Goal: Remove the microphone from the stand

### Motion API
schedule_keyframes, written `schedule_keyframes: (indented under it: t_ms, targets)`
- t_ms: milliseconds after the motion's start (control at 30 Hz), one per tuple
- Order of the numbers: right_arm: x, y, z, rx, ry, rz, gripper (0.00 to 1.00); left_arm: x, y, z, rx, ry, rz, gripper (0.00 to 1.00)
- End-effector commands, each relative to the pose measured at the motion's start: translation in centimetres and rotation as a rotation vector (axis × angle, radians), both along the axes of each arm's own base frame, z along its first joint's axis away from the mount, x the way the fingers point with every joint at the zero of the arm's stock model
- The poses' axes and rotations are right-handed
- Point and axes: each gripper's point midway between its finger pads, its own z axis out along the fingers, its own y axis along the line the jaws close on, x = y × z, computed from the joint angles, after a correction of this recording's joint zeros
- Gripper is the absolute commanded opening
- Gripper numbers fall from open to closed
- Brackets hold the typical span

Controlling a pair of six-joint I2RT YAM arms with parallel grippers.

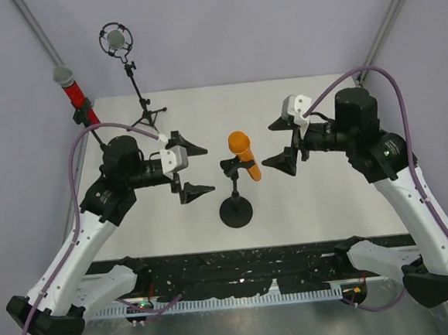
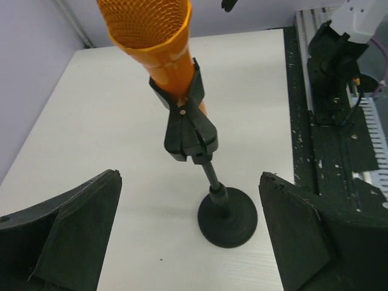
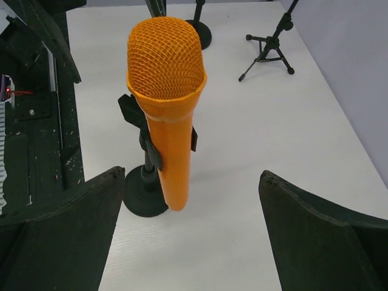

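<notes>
- The white table [image 1: 320, 199] carries everything, and both arms are bolted at its near edge.
- The left gripper [image 1: 207, 169] is held just left of the centre stand. Its jaws are spread wide and nothing is held or touched between them.
- The right gripper [image 1: 269, 144] is held on the opposite side, likewise spread wide and empty, so the stand is flanked by both.
- A tripod stand [image 1: 143, 104] with a shock-mounted studio microphone [image 1: 115, 40] is seen at the back left. A red microphone [image 1: 69, 86] is clamped beside the left wall. Neither is near the grippers.
- The round-based stand [image 1: 236, 211] is placed at the middle of the table, upright on its short pole.
- The orange microphone [image 1: 244, 156] is still seated in the stand's black clip [image 2: 189, 121]. It is tilted, with the mesh head uppermost and the tail hanging past the clip.
- The step in hand is judged to be the approach, since no grasp has been made and the removal is not begun.
- For the next move, one gripper would likely have to be closed on the orange body. The other may be needed on the pole or base so the light stand is not tipped as the microphone is drawn out of the clip.
- No brand, label or writing can be read on any item.
</notes>
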Motion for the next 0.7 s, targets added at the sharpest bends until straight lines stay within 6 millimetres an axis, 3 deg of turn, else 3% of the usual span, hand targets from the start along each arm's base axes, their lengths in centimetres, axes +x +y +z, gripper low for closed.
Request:
schedule_keyframes:
  t_ms: [0,333,533,667]
  targets:
    - [-1.1,1.4,2.0,0.000,-0.093,0.077,0.95,-3.5,0.8,-1.2,0.088,0.101,-0.109,1.00]
    - [-2.4,4.2,2.4,0.105,-0.055,0.226,0.95,-0.7,-0.4,-2.3,0.035,0.185,-0.028,1.00]
    - [-1.8,4.6,2.4,0.139,-0.042,0.213,0.95,2.5,-0.8,-1.4,-0.050,0.247,0.124,1.00]
    - [-0.8,4.9,1.9,0.145,-0.021,0.185,0.96,2.7,-1.2,-0.8,-0.085,0.272,0.122,1.00]
